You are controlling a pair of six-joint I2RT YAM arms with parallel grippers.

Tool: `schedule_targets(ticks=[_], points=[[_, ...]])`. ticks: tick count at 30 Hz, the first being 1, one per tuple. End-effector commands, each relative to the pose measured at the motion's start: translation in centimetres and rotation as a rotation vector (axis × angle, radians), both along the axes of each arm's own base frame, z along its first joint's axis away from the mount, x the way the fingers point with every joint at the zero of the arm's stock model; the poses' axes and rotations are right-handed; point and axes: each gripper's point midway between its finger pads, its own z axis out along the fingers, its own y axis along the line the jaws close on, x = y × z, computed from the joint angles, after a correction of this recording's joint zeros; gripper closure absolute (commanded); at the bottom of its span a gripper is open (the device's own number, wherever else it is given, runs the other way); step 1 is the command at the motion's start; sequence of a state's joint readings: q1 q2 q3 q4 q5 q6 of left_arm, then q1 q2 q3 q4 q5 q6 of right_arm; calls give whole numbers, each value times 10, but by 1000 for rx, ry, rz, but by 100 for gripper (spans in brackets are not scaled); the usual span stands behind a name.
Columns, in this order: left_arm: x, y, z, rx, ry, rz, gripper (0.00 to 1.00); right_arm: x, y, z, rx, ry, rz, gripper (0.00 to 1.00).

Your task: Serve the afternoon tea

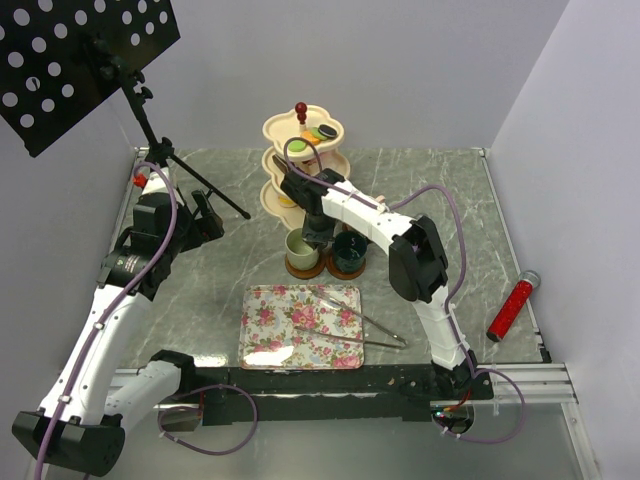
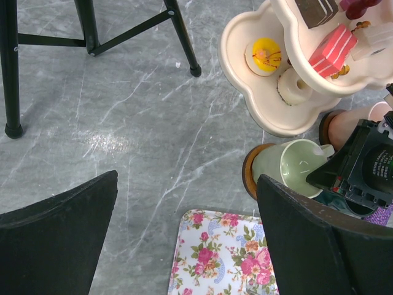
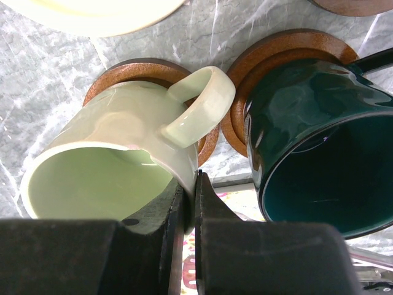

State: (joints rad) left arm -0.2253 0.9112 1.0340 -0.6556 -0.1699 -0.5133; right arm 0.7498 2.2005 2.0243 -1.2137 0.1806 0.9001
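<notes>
Right tool (image 3: 190, 206) is pinched on the rim of the pale green mug (image 3: 116, 141), one finger inside the cup and one outside, with only the thin wall between them. That mug sits on a brown saucer (image 3: 132, 67), its handle pointing toward the dark teal mug (image 3: 319, 123) just beside it, which sits on its own saucer (image 3: 270, 52). Both mugs stand on the table between the cream three-tier stand (image 1: 303, 160) and the floral tray (image 1: 300, 325), where metal tongs (image 1: 370, 330) lie across the tray's right edge.

Left tool (image 2: 187, 178) hangs over bare marble table (image 2: 141, 123) with its fingers spread wide, gripping nothing. From its wrist camera the stand's tiers show a yellow doughnut (image 2: 265, 55), a cream doughnut (image 2: 293, 87) and a pink cake slice (image 2: 331, 52). A round label on the right arm's wrist (image 2: 381, 163) carries print too small to read.
</notes>
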Motion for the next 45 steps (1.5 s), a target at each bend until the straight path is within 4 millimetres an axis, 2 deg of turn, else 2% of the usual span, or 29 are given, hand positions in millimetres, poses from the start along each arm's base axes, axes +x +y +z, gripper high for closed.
schedule_targets(ticks=[1, 13, 21, 23, 31, 36, 45], points=[[1, -2, 9, -14, -44, -3, 0, -8, -7, 17, -15, -25, 9, 100], [1, -1, 11, -15, -47, -3, 0, -9, -5, 15, -13, -9, 31, 99], [0, -1, 10, -12, -47, -1, 0, -10, -7, 12, -30, 7, 38, 85], [0, -1, 10, -14, -48, -1, 0, -11, -8, 12, -34, 12, 36, 75], [0, -1, 9, -13, -47, -2, 0, -11, -5, 13, -24, 15, 46, 60], [0, 0, 11, -10, -50, 1, 0, -6, 1, 23, 13, -18, 68, 51], [0, 3, 14, -3, -59, 14, 0, 0, 5, 60, 98, -138, 118, 43]])
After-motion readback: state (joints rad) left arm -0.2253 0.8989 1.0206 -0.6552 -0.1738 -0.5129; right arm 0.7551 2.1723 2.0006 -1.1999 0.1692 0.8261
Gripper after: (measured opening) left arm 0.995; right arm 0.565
